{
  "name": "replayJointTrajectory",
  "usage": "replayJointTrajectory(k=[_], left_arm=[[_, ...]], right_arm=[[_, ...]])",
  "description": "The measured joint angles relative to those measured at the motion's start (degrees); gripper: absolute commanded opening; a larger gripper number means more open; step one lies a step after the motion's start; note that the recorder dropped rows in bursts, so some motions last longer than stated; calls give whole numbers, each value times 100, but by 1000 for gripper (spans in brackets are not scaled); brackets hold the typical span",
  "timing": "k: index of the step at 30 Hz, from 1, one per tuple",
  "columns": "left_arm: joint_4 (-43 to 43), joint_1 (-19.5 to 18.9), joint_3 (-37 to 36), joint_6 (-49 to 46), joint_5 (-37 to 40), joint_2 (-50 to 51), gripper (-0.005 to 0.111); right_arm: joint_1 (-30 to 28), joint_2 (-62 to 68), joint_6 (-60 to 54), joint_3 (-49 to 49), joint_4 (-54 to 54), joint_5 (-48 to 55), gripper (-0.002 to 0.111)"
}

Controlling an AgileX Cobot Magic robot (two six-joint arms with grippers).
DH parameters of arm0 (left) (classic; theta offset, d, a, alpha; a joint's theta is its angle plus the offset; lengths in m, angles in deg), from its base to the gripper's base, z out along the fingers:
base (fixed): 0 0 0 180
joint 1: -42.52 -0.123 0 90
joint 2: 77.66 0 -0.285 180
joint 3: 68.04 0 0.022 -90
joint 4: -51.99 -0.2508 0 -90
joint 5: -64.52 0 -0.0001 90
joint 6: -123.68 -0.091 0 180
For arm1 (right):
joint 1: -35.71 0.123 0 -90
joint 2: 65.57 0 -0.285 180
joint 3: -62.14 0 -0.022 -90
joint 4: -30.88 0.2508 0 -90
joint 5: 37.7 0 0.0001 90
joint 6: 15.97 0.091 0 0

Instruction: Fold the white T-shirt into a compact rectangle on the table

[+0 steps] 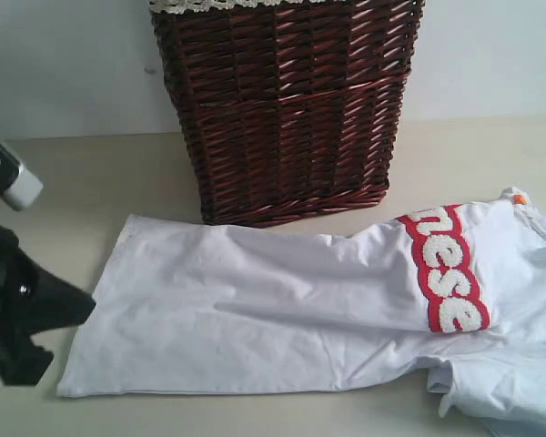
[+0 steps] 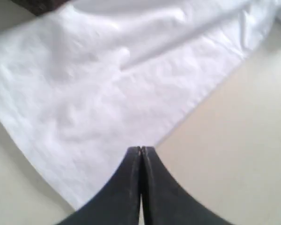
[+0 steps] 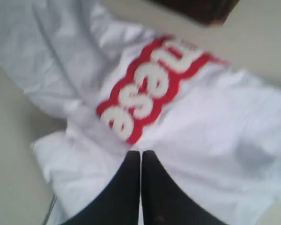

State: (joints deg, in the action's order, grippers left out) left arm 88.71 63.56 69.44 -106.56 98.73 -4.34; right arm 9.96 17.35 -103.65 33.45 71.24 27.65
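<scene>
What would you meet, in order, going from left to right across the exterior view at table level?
The left gripper → white T-shirt, plain part → red-outlined lettering → orange tag. The wicker basket is left out: it stands behind, overlapping the shirt's span.

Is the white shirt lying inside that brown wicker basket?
No, the white T-shirt lies spread on the table in front of the basket.

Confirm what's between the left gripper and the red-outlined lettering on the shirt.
Exterior view: only the white T-shirt's plain fabric spans from left gripper to lettering; nothing else sits there.
</scene>
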Motion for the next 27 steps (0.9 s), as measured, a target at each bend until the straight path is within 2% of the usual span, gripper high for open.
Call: replayJointTrajectory(k=[2, 5, 9, 12, 15, 19, 23, 27], left_arm=[[-342, 0, 0, 182, 271, -76, 0], [-719, -243, 0, 603, -65, -475, 0], [-599, -1072, 46, 1181, -1090, -1397, 0], [-480, -1722, 1, 1728, -1296, -2079, 0], [-431, -2110, -332, 2146, -1331, -2663, 0], [-417, -2308, -1060, 2423, -1346, -3317, 1], [-354, -2308, -1806, 2479, -1532, -3733, 9], [-754, -2316, -2309, 2502, -1588, -3873, 11]], right_arm=[[0, 44, 393, -47, -432, -55, 0], [0, 59, 827, -58, -601, -150, 0], [0, -270, 1050, -58, -322, -322, 0], [0, -820, 1073, -58, -62, -771, 0], [0, -1658, 1085, -58, 104, -1473, 0], [0, -2756, 1085, -58, 627, -2304, 0], [0, -3552, 1181, -58, 1067, -2422, 0], [0, -4006, 1643, -58, 1206, -2444, 0]])
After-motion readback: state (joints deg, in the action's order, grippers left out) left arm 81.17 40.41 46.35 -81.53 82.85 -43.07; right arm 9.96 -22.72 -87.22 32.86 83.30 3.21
